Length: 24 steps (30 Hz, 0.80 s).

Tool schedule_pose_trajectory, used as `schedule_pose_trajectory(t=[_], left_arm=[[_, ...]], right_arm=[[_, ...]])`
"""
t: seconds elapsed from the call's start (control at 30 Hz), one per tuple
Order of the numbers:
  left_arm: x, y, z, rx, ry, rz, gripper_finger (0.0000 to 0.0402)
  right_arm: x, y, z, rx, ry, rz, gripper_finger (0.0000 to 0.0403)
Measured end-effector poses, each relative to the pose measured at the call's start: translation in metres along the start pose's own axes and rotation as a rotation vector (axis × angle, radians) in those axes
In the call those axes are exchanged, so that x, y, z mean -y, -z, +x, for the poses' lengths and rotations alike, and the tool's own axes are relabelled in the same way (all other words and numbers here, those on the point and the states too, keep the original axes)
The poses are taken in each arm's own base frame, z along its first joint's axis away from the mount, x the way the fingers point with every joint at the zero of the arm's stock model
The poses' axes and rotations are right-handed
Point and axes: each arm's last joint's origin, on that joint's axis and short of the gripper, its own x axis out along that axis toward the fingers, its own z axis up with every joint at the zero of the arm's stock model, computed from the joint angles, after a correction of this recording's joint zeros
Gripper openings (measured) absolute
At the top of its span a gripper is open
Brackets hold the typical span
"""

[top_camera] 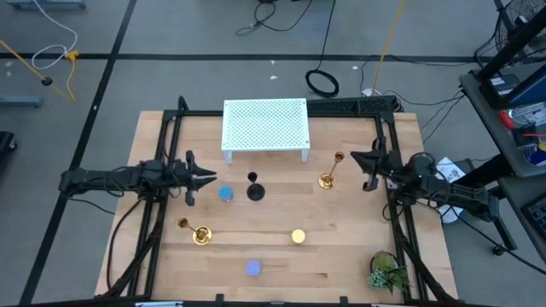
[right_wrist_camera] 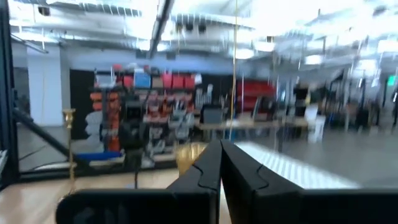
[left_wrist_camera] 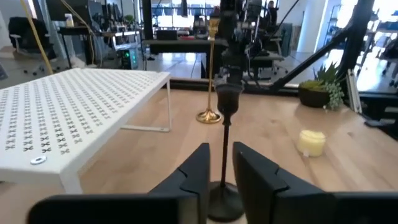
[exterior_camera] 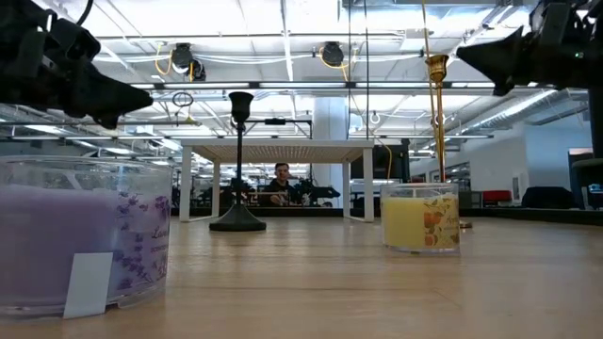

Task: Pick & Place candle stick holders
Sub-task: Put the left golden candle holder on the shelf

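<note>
Purple candle cup (exterior_camera: 80, 235) sits nearest the low cam, near edge of table (top_camera: 341, 247). Yellow cup (top_camera: 298, 236) just beyond it to the right, blue cup (top_camera: 225, 194) mid-left. Black holder (top_camera: 255, 189) upright at centre, right beside blue cup, in front of white perforated rack (top_camera: 264, 126). Gold holders: one (top_camera: 328, 177) upright right of centre, other (top_camera: 198, 234) near-left. Left gripper (top_camera: 205, 178) hovers just left of blue cup, jaws slightly spread, holding nothing. Right gripper (top_camera: 356, 157) at table's right side, jaws pressed together, empty. Plant sprig (top_camera: 386, 271) near-right corner.
</note>
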Motion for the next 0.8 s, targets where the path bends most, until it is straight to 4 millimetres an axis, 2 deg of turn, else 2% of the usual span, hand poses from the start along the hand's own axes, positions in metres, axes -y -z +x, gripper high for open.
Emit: schedule_pose_trajectory(t=[0.17,0.27,0.6,0.8], left_arm=[[0.0,0.002,0.002,-0.029,-0.001,0.058,0.0131],[0.0,0.002,0.002,-0.026,-0.001,0.072,0.0144],[0.0,-0.001,0.002,0.011,0.009,0.068,0.0147],[0.001,-0.001,0.002,0.014,0.012,0.044,0.0147]], right_arm=[[0.0,-0.001,0.0,0.007,-0.001,-0.015,0.0008],[0.0,0.003,0.0,-0.029,-0.003,0.009,0.0027],[-0.001,0.021,-0.002,-0.224,0.005,0.15,0.0159],[-0.004,0.022,-0.003,-0.241,-0.09,0.16,0.0206]])
